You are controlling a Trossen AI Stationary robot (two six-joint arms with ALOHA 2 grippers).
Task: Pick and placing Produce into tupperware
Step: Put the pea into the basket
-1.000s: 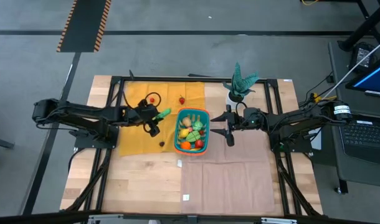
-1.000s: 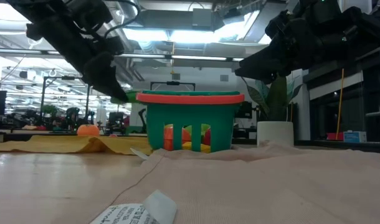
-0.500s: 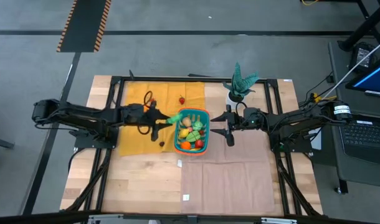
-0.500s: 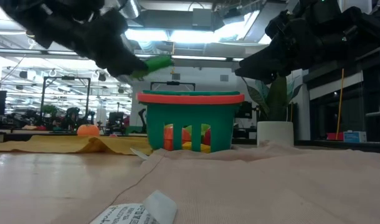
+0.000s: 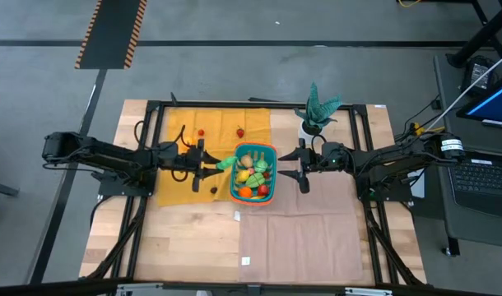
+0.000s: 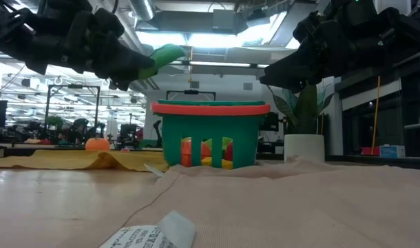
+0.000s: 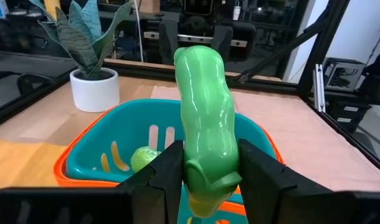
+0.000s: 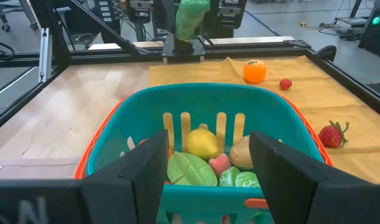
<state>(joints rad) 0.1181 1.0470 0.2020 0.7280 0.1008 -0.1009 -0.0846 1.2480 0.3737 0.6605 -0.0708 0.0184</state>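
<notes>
Just left of centre in the high view, the left gripper (image 5: 211, 164) is clamped on a long green vegetable (image 7: 204, 134), holding it above the left rim of the teal basket (image 5: 271, 150), which sits mid-frame already filled with several pieces of produce (image 8: 202, 142). The right gripper (image 5: 299, 165) hangs just right of the basket with its fingers spread apart and nothing between them. An orange (image 8: 254, 71), a small red fruit (image 8: 285, 83) and a strawberry (image 8: 331, 134) lie on the yellow cloth (image 5: 177, 185) left of the basket.
</notes>
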